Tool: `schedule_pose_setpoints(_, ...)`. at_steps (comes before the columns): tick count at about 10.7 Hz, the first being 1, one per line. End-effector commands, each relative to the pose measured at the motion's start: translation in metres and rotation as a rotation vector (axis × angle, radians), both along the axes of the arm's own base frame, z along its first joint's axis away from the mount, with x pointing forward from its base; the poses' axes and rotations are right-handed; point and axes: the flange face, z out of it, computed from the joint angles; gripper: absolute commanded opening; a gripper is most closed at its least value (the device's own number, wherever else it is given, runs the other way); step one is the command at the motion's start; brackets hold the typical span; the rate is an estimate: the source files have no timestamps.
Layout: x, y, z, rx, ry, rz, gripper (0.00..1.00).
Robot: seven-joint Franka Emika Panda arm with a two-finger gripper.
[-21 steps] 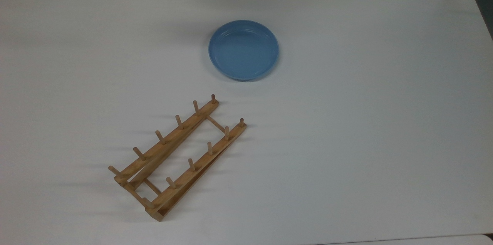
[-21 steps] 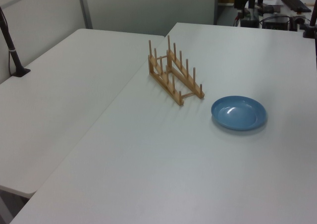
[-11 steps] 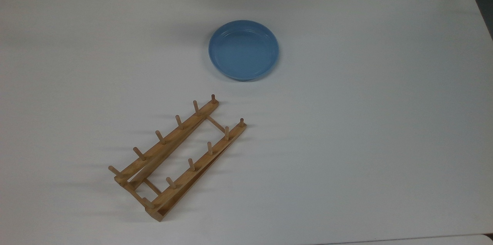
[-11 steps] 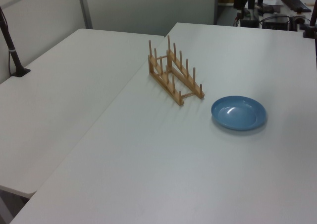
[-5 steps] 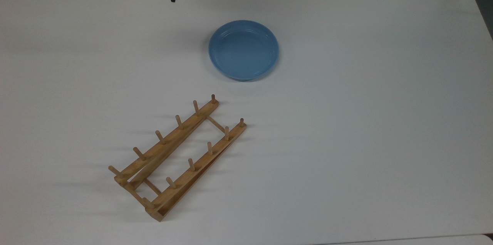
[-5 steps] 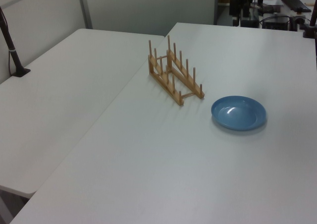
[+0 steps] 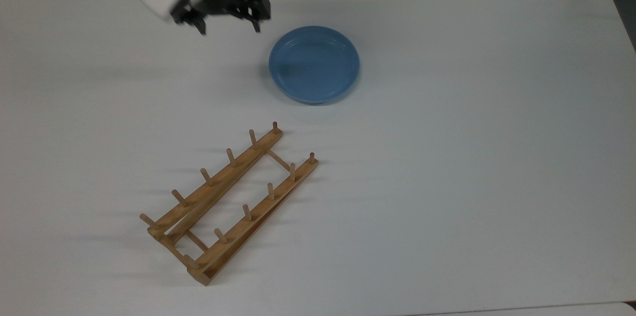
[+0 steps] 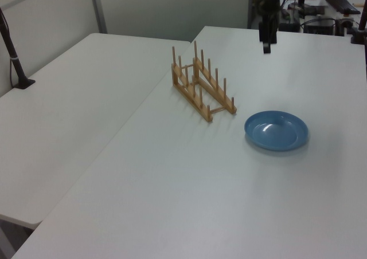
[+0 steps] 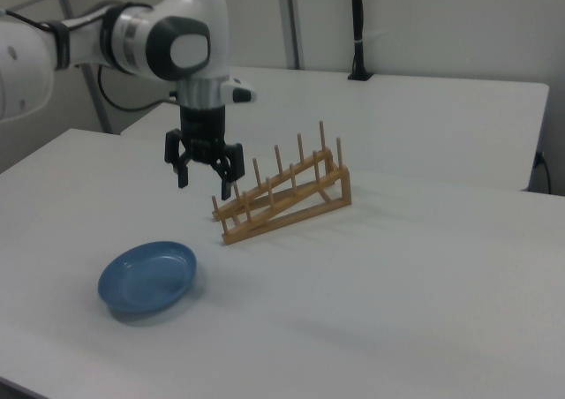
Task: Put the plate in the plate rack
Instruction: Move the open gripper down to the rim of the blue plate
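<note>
Nothing of the task is done yet, as far as I can judge from my screens: the plate (image 7: 314,64) lies flat on the white worktop (image 7: 472,157), and the plate rack (image 7: 226,203) stands with every slot free, well apart from it. My pincer (image 7: 228,23) hangs in the air with its two fingers spread wide and nothing between them, off the plate's edge on the top view's left. In the right view it sits above the worktop between plate (image 9: 147,278) and rack (image 9: 282,196), though how high it rides I can only guess, since no view gives me a clean side-on line. All of it is left to do: get down to the rim, grip it, lift, tip the plate on edge and drop it between a pair of pegs.

On materials, the plate is a light-blue round dish, shallow, with a raised rim and a glossy face that throws back the room lights, so I expect it to be hard and slippery under the fingers. That raised rim looks to me like the only part offering a pinch. The rack is pale bare wood: two long rails joined by thin crossbars, each carrying a row of short round upright pegs, with the rails sloping so one end stands higher, as the left view (image 8: 200,90) shows. The worktop is smooth, matte and white
</note>
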Motion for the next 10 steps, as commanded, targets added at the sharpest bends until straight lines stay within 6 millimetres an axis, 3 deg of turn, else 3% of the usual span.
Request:
schedule_pose_setpoints(1,0.012,0.015,-0.059,0.054,0.075,0.165,1.00)
schedule_pose_setpoints(2,0.016,0.024,-0.079,0.061,0.106,0.205,0.99)
schedule_pose_setpoints(4,0.015,0.042,-0.107,0.064,0.155,0.285,0.87)
schedule_pose_setpoints(10,0.012,0.079,-0.173,0.005,0.219,0.404,0.68)
